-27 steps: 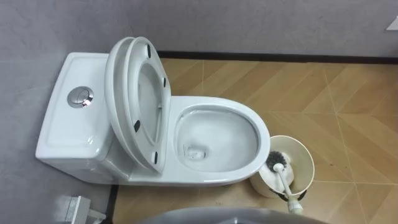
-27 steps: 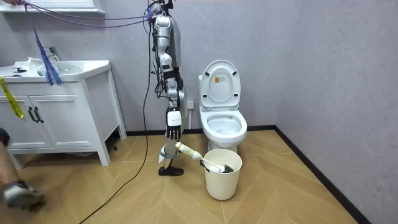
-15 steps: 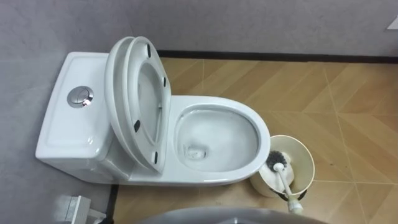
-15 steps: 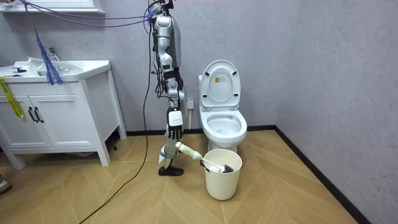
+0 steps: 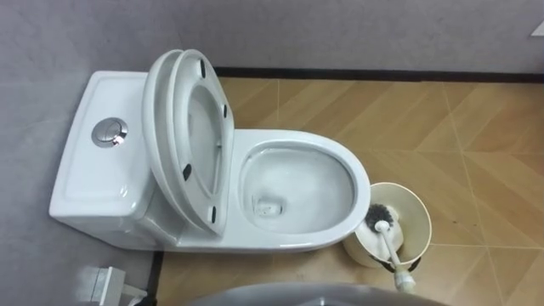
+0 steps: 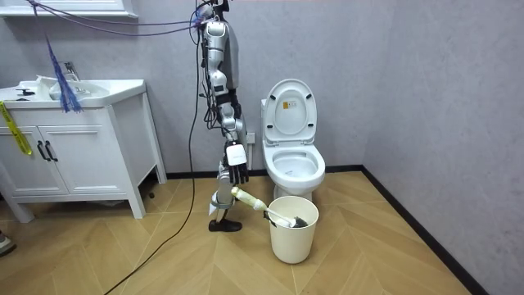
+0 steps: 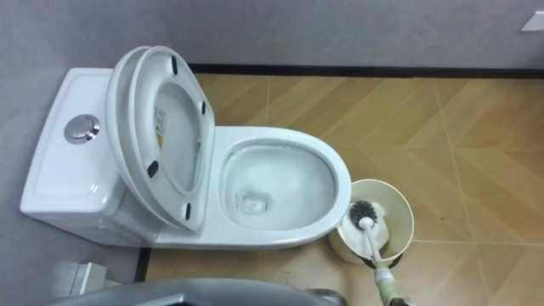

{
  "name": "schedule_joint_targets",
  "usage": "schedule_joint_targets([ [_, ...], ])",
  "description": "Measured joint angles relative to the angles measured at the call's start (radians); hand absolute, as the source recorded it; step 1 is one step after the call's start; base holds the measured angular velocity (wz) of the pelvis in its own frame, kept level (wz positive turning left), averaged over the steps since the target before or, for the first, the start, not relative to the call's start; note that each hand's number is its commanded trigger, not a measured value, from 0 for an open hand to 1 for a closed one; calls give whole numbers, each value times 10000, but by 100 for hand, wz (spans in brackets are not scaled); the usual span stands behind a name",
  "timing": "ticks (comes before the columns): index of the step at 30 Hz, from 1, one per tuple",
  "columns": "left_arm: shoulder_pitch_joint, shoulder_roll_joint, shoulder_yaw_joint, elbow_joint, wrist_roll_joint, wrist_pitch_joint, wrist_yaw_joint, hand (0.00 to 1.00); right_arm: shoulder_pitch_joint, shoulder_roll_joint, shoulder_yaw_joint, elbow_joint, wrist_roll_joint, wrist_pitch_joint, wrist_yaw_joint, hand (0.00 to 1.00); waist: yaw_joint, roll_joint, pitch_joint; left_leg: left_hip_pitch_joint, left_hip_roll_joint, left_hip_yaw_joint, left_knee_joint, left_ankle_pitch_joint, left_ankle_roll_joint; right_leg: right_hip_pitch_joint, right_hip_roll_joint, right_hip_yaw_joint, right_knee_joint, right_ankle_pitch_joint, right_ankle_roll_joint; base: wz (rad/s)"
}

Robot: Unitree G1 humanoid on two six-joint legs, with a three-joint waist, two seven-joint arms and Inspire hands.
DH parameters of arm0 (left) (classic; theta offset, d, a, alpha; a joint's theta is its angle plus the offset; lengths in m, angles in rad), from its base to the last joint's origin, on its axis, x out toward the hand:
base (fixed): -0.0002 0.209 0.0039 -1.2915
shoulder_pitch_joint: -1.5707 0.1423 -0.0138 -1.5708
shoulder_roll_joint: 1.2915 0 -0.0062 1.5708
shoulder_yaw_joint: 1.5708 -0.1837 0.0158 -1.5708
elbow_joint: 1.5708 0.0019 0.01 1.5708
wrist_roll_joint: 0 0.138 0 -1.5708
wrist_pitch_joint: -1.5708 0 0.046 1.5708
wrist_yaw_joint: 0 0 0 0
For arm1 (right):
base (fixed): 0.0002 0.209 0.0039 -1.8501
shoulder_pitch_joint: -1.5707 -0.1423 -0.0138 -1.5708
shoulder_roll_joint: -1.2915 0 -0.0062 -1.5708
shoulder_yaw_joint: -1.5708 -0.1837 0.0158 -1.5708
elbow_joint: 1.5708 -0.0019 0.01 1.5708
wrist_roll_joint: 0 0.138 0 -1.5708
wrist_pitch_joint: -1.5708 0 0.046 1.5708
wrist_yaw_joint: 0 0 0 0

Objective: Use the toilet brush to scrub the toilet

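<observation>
Beside glossy toilet: bristly brush in round bucket.

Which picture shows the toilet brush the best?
The right eye view: it looks straight down on the toilet brush, dark bristles in the bucket, white handle leaning out. The left eye view shows much the same. The room view shows it from far off, side-on, leaning over the bucket's rim.
</observation>
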Motion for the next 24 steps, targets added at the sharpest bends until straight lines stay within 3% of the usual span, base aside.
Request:
schedule_joint_targets([
  [6, -50, 13, 102, -67, -17, -56, 14, 0, 42, -22, -497, -835, 660, -465, -1042, 0, 12, 10, -25, -259, 2, 7, 27, 1, 0, -234, 6, 4, 14, 1, 0, 0],
  [13, -148, 165, 128, -304, -17, -545, 138, 0, -42, -33, -687, -1014, 995, -1185, -2173, 0, 7, 12, -60, -495, 6, -8, 30, 3, -1, -419, 6, -126, 41, 6, -8, 3],
  [20, -667, 271, 179, -287, -178, -1033, 184, 0, -379, -38, -674, -1192, 1029, -1343, -2865, 0, 7, -35, -79, -1161, 14, 0, 293, 3, 0, -971, -56, -619, 331, 20, -13, 5],
  [24, -1001, 400, 84, -266, -434, -1251, 186, 0, -806, -44, -663, -1073, 1341, -1519, -3022, 0, -78, -59, -40, -1684, 19, -1, 518, 6, 6, -1370, -78, -714, 436, 29, -19, 9],
])
